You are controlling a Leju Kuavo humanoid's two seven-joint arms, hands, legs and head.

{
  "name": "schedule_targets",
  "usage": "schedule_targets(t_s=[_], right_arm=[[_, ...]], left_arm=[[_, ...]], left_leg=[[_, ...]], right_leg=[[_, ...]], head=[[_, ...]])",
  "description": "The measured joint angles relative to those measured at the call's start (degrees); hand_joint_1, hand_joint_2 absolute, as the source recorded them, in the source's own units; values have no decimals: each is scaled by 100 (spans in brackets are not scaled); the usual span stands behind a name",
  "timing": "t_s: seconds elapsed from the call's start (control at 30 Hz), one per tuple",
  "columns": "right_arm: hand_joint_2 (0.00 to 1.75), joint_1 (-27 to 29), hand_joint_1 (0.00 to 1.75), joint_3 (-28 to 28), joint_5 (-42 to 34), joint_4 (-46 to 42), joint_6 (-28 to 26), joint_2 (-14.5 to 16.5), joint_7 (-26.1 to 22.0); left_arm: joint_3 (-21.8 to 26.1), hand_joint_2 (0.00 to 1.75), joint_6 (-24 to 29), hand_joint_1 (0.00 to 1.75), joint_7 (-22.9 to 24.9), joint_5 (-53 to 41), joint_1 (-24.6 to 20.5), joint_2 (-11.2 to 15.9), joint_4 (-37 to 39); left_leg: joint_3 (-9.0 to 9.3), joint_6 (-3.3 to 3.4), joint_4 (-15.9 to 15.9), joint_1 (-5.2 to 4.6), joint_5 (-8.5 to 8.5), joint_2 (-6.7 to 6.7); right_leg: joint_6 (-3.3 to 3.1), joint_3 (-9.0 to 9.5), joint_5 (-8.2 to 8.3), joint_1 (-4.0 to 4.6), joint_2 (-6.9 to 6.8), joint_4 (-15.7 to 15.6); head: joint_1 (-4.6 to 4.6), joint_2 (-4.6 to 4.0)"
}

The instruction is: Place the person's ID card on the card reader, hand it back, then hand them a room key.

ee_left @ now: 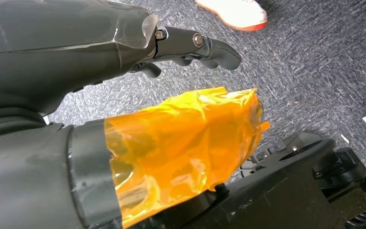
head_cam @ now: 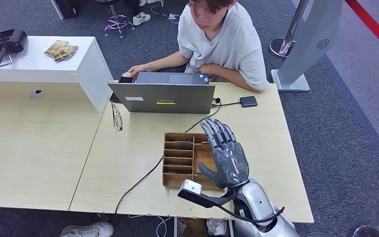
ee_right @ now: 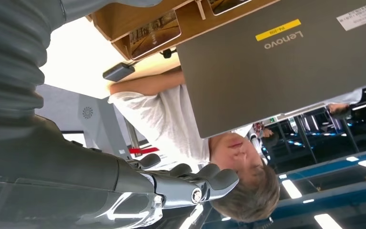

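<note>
My right hand (head_cam: 225, 155) is raised over the near right part of the wooden card box (head_cam: 173, 180), palm turned down and toward the person, fingers spread and straight, holding nothing. In the right wrist view its fingers (ee_right: 190, 183) point toward the person (ee_right: 171, 124). The box's slots hold room key cards (ee_right: 155, 31). The small black card reader (head_cam: 248, 101) lies on the table's far side, right of the grey laptop (head_cam: 163, 97), with a cable attached. My left hand (ee_left: 186, 45) hangs over the carpet, holding nothing, its thumb wrapped in orange tape (ee_left: 186, 143).
The person (head_cam: 222, 42) sits behind the laptop, one hand (head_cam: 137, 70) by its left corner. Glasses (head_cam: 117, 117) lie left of the laptop. A white counter (head_cam: 44, 64) at the left carries loose cards (head_cam: 60, 49) and a black device (head_cam: 2, 42). A black cable (head_cam: 143, 180) crosses the table.
</note>
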Motion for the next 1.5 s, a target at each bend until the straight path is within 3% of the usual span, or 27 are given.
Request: schedule_targets(t_s=[0.87, 1.0, 1.17, 1.43, 1.5], right_arm=[[175, -324, 2, 99, 3, 560, 256, 109, 183], [175, -338, 16, 102, 3, 585, 256, 110, 183], [175, -358, 21, 105, 14, 627, 272, 127, 244], [175, -488, 82, 106, 93, 760, 316, 187, 350], [175, -516, 90, 106, 107, 786, 344, 197, 375]], left_arm=[[-31, 0, 117, 0, 98, -37, -15, -86, 0], [-44, 0, 117, 0, 98, -37, -17, -89, 0], [-48, 0, 117, 0, 103, -46, -19, -93, 0], [-51, 0, 117, 0, 107, -57, -24, -98, 0], [-51, 0, 117, 0, 114, -57, -26, -102, 0]], left_leg=[[0, 0, 1, 0, 0, -1], [0, 0, 1, 0, 0, -1], [-1, 0, 1, 0, 0, 0], [0, 0, 1, 0, 0, -1], [0, 0, 1, 0, 0, -1]], right_leg=[[0, 0, 0, 0, 0, 0], [0, 0, 0, 0, 0, 0], [0, 0, 0, 0, 0, 0], [0, 0, 0, 0, 0, 0], [0, 0, 0, 0, 0, 0]], head=[[-1, 0], [1, 0], [0, 0], [0, 0], [1, 0]])
